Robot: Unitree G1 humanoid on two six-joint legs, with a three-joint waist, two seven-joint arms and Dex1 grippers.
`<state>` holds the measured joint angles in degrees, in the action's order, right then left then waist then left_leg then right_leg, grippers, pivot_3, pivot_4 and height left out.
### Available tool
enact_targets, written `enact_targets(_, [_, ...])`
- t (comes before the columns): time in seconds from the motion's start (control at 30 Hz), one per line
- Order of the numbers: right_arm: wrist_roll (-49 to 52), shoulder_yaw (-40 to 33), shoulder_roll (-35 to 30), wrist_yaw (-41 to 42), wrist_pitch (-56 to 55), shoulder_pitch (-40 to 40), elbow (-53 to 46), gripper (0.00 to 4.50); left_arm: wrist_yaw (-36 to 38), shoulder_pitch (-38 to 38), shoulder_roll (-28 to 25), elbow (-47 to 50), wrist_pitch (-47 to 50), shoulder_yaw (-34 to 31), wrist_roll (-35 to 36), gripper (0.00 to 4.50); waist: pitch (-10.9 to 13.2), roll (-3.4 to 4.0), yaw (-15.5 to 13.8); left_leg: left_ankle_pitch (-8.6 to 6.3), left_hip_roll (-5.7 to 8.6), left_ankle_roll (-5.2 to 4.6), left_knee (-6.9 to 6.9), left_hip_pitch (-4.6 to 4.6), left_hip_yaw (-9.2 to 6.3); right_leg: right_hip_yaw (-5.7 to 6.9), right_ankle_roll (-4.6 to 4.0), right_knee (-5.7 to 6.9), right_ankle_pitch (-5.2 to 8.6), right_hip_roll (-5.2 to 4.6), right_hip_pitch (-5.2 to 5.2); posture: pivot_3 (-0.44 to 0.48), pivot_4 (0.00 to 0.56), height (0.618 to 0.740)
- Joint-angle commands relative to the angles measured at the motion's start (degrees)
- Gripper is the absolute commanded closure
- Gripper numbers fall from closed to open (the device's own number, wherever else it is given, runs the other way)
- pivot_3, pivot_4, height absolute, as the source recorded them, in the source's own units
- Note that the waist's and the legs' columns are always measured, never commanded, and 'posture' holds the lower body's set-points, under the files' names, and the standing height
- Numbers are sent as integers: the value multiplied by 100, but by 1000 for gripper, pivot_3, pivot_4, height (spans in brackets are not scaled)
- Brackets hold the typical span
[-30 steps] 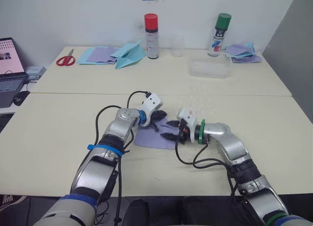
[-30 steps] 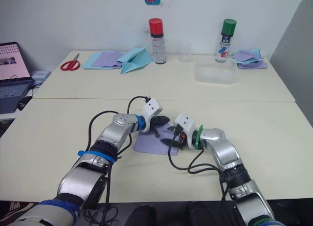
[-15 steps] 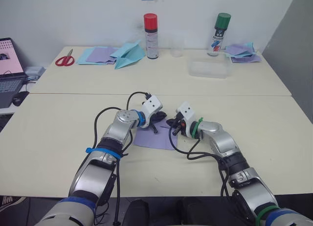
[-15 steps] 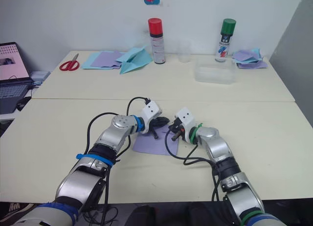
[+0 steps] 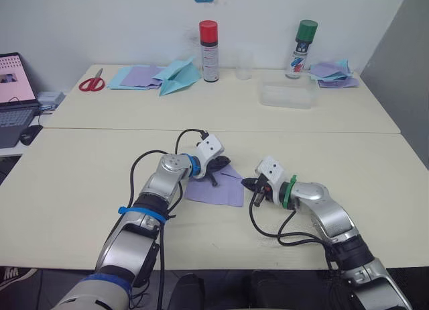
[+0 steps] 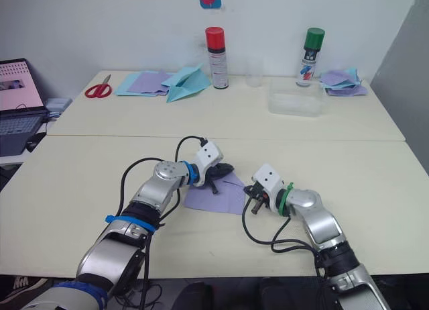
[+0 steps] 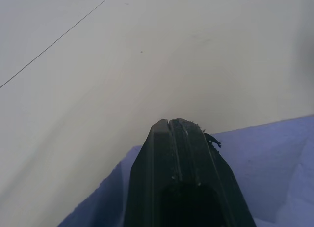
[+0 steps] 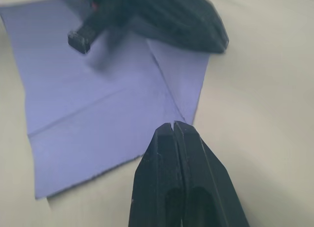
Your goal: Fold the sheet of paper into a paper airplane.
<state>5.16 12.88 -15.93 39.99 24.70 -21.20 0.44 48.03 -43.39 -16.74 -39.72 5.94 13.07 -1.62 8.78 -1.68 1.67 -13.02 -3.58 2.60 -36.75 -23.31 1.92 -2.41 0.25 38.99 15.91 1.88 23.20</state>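
Note:
The sheet of paper (image 5: 218, 190) is lavender and lies nearly flat on the near table, crossed by crease lines (image 8: 98, 114), with a triangular flap at one corner. My left gripper (image 5: 215, 176) is shut, and its fingertips (image 7: 174, 125) press down on the sheet's far edge. Just off the sheet's right edge my right gripper (image 5: 254, 191) is shut and holds nothing. Its fingertips (image 8: 174, 127) sit at the paper's border. The paper airplane is on the far table.
On the far table stand a red-capped spray can (image 5: 208, 41), a green-capped can (image 5: 305, 39), a clear cup (image 5: 244, 63) and a clear box (image 5: 288, 95). A light-blue paper plane (image 5: 175, 77), scissors (image 5: 90, 82) and piles of sheets (image 5: 332, 71) lie there. A laptop (image 5: 13, 88) is at the left.
My right gripper has shut and drawn back to the right, from on top of the sheet to just off its right edge. The left gripper has stayed pressed on the far edge.

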Motion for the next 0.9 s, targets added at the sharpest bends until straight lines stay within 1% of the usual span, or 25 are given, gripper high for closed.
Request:
enact_targets(0.03, [54,-145,293,-308,-526,-286,-26,4492,134,239,52,-59,156,193,-138,4500,0,0,3,0,0,0,-1,0,0,0,0,1,0,0,0,0,150,740])
enact_targets(0.23, [-363,481,500,-346,-405,-518,684,4492,136,276,46,2,176,181,-132,4500,-1,-1,-8,0,1,0,-2,-3,3,-3,0,-3,0,-1,0,0,150,740])
enact_targets(0.43, [-605,754,470,-345,-88,-582,1080,4492,106,221,14,118,247,37,-19,4500,-2,-2,0,0,-1,0,-3,1,2,-2,-1,1,0,-1,0,0,150,740])
enact_targets(0.53, [-648,782,429,-357,-121,-591,1123,4492,266,286,84,759,551,-274,474,4500,-2,-1,10,0,-2,0,-3,4,3,-4,0,4,0,0,-1,0,150,740])
enact_targets(0.6, [-644,769,414,-357,-121,-594,1126,4492,327,315,114,1124,804,-355,647,4500,-1,-2,10,0,-2,0,-3,1,3,-5,0,4,0,0,1,0,150,740])
enact_targets(0.73, [-632,762,433,-385,-94,-596,1173,4492,285,310,103,1102,900,-195,504,4500,-1,-2,7,0,-1,0,-7,0,2,-4,-1,5,0,0,1,0,150,740])
enact_targets(0.9, [-620,743,450,-401,-68,-625,1180,4492,-8,239,56,622,1009,-26,125,4500,-2,-2,4,0,-1,0,-7,1,1,-4,-1,5,0,0,1,0,150,740])
